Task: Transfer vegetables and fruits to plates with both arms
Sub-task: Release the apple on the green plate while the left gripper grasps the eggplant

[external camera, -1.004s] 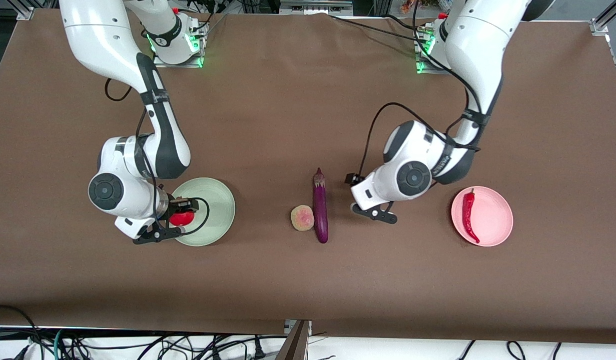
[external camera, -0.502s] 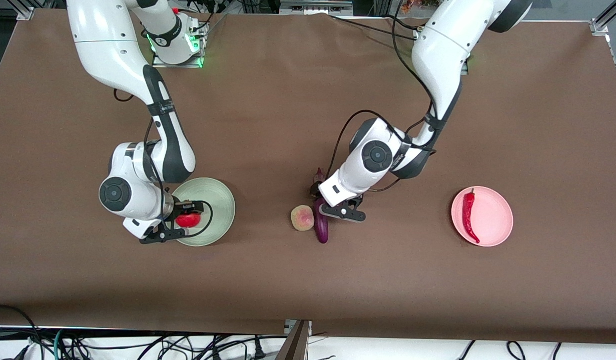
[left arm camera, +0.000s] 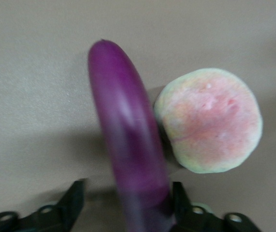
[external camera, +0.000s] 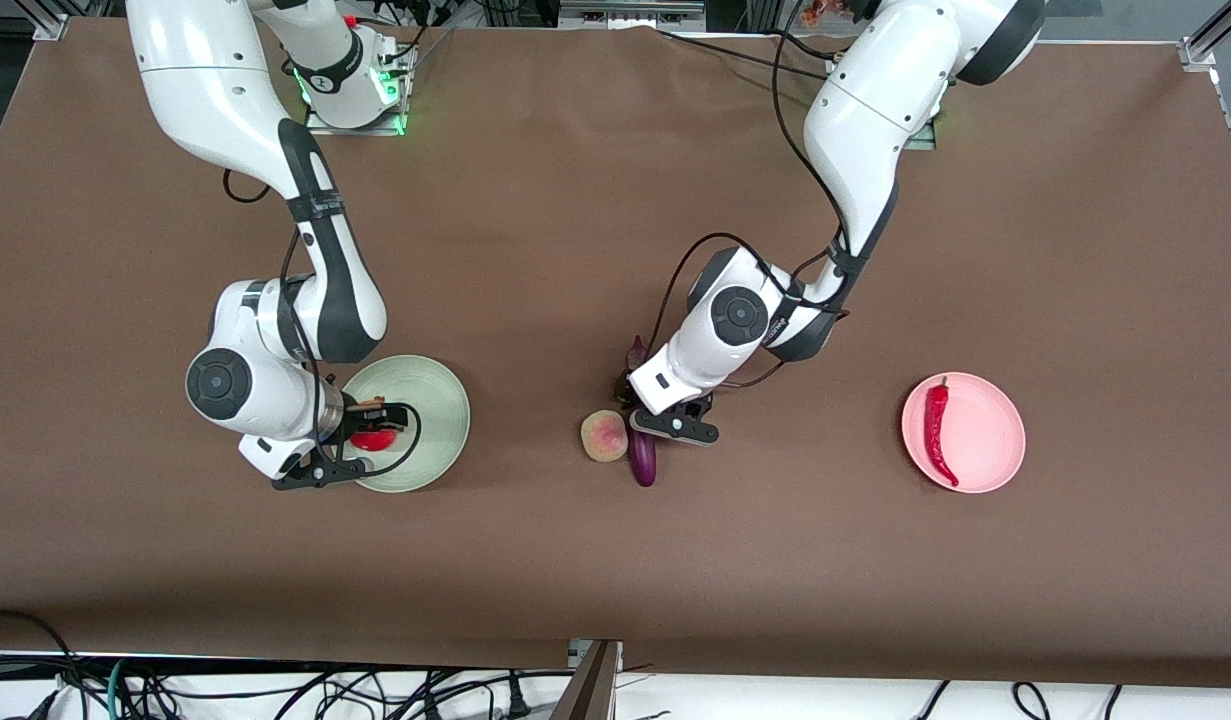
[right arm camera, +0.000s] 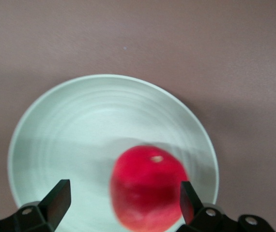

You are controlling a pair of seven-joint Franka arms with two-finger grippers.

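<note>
Spread jaws of the right gripper (right arm camera: 121, 203) flank the pomegranate (right arm camera: 149, 186) on the green plate (right arm camera: 70, 130), lower left of the front view. Centre frame, the left gripper (left arm camera: 123, 205) straddles the eggplant (left arm camera: 128, 145), grip unclear, peach (left arm camera: 210, 121) touching. Chili pepper (external camera: 937, 432) lies on the pink plate (external camera: 990, 440).

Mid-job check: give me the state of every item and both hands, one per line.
Round red pomegranate: on the pale green plate, between the open fingers of the right hand.
Long purple eggplant: on the table, touching the peach; left hand straddles it, not clamped.
Blotched yellowish-pink peach: on the table, untouched.
Curved red chili pepper: lying on the pink plate.
</note>
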